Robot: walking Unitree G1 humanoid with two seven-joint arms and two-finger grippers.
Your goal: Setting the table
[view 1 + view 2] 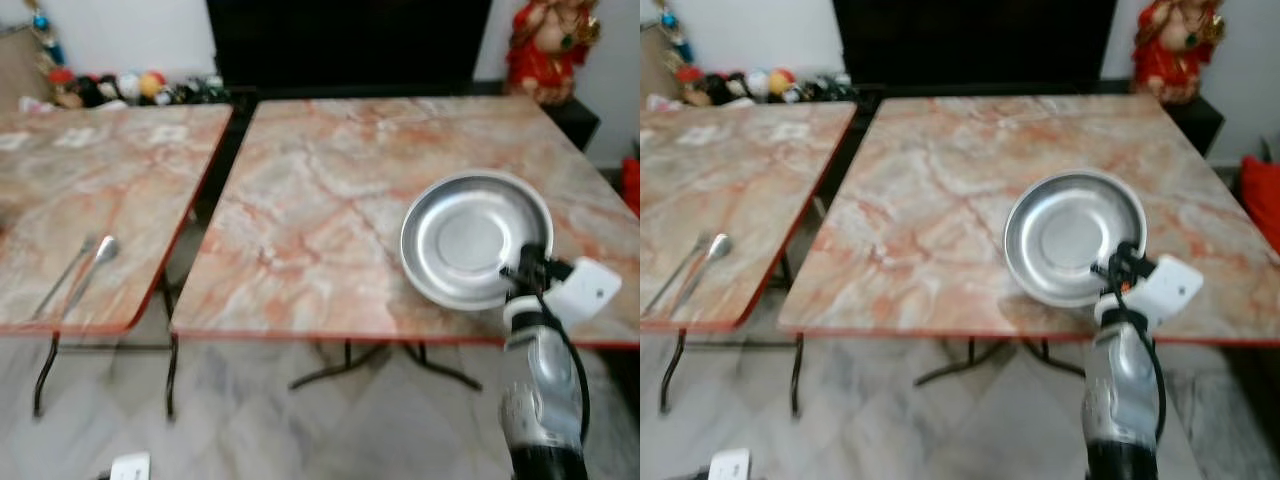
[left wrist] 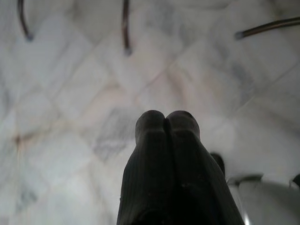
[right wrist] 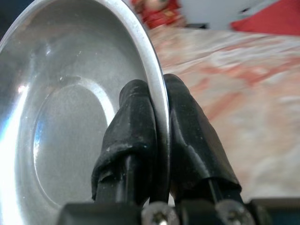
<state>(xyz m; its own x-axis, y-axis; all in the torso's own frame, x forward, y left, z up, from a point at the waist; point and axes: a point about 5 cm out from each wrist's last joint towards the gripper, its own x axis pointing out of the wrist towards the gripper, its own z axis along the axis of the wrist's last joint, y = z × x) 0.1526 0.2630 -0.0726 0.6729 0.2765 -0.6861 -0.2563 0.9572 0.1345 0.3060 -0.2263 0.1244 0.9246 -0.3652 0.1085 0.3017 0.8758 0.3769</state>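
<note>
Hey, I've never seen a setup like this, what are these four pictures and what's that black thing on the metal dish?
This is a walking household robot. Two pictures come from cameras in its head, looking down at two marble-patterned tables. The other two come from cameras on its wrists. The right pincer pinches the rim of a steel plate near the table's front edge. The left pincer hangs shut above the floor. A spoon lies on the left table.
</note>
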